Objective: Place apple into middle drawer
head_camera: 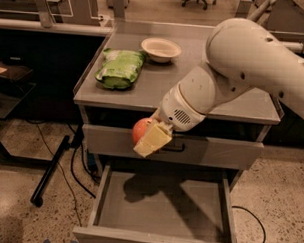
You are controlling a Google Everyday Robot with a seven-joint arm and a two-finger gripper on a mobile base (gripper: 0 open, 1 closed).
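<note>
My gripper [147, 138] is shut on the red-orange apple [140, 130], with cream-coloured fingers [153, 140] wrapped over its right side. It holds the apple in the air in front of the closed top drawer front, above the open middle drawer [159, 206]. The drawer is pulled out, grey, with low side walls and a bare floor that shows the arm's shadow. The white arm reaches in from the upper right and covers the right part of the counter.
On the grey cabinet top [158, 83] lie a green chip bag [119, 68] and a white bowl [160, 49]. The closed drawer front carries a dark loop handle [173, 147]. A black stand leg [53, 167] and cables lie on the floor at left.
</note>
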